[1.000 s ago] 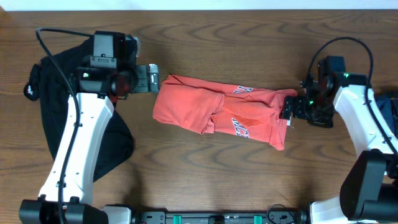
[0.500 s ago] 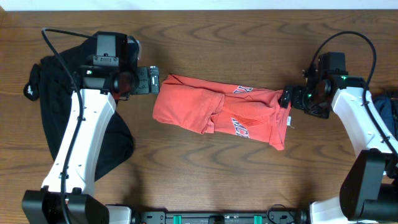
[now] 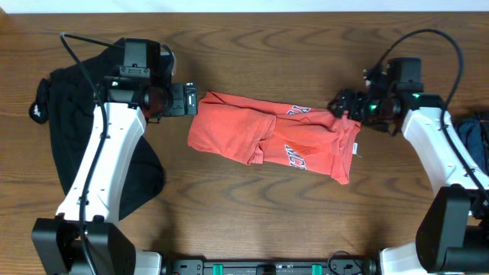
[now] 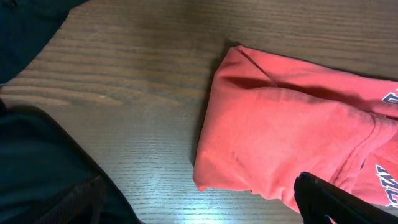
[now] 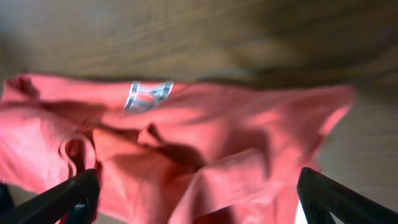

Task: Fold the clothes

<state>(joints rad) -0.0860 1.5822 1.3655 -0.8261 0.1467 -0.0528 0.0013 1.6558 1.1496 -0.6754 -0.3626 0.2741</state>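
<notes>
An orange-red shirt [image 3: 267, 136] lies half folded across the middle of the wooden table, with white lettering showing. It also shows in the left wrist view [image 4: 292, 124] and in the right wrist view [image 5: 186, 149], where its neck label [image 5: 146, 95] is visible. My left gripper [image 3: 186, 99] is open and empty at the shirt's left edge. My right gripper [image 3: 342, 104] is open just above the shirt's right end, with nothing between the fingers.
A black garment [image 3: 61, 122] lies in a heap at the left under the left arm, also in the left wrist view [image 4: 37, 180]. A dark blue cloth [image 3: 478, 130] lies at the right edge. Bare wood lies in front of and behind the shirt.
My right gripper has moved left and back over the shirt's right end. The shirt's right end is still rumpled. The left gripper has barely moved.
</notes>
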